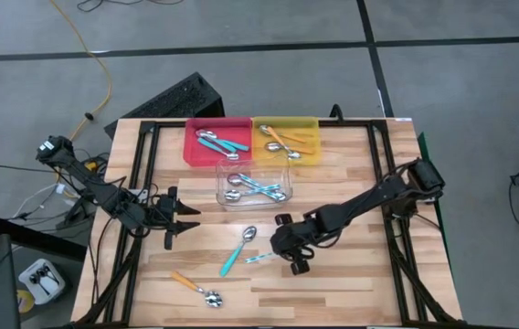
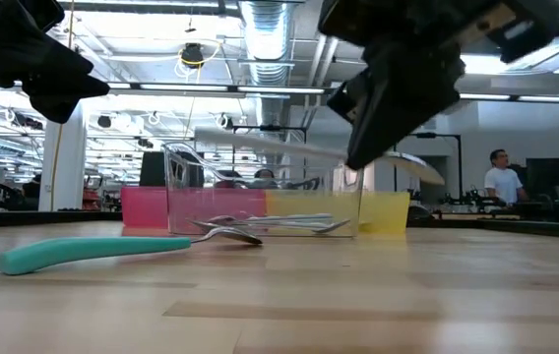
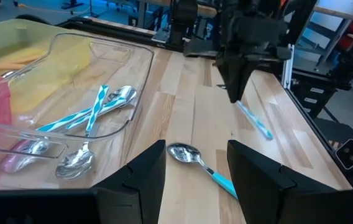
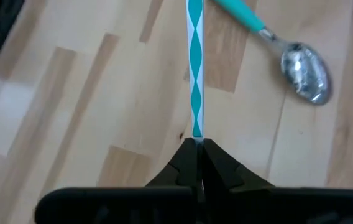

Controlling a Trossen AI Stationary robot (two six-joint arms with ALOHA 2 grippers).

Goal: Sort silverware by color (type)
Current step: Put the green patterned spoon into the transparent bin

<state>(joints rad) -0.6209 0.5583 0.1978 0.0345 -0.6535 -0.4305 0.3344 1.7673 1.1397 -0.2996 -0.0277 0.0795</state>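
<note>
- High view, nearest edge first: an orange-handled spoon (image 1: 195, 287) lies alone on the wooden tabletop (image 1: 351, 292), close to the front edge and left of centre.
- Just beyond it, a teal-handled spoon (image 1: 238, 249) lies slanted near the middle of the tabletop, bowl pointing away toward the trays; the low view shows it flat on the wood (image 2: 102, 252).
- Beside that spoon, the right claw (image 1: 289, 253) is closed on the neck of a teal-and-white striped spoon (image 1: 261, 258). The right wrist view shows its fingers (image 4: 183, 163) pressed together where the striped handle (image 4: 195, 68) meets the metal neck, and the low view shows the spoon held off the wood, roughly level.
- At about the same depth on the left side, the left claw (image 1: 179, 222) hovers over the tabletop with its fingers (image 3: 142, 180) spread apart and nothing between them; it points toward the centre of the tabletop.
- Farther back, a clear tray (image 1: 226, 199) sits in the middle and holds several striped-handled spoons (image 1: 258, 187) lying crossed over one another.
- Farthest, along the back edge, a red tray (image 1: 192, 146) holds teal-handled spoons (image 1: 223, 143), and a yellow tray (image 1: 307, 124) touching its right side holds orange-handled spoons (image 1: 282, 142).
- Beyond the tabletop, in the low view, a person (image 2: 502, 182) in a white top stands in the room at the right.
</note>
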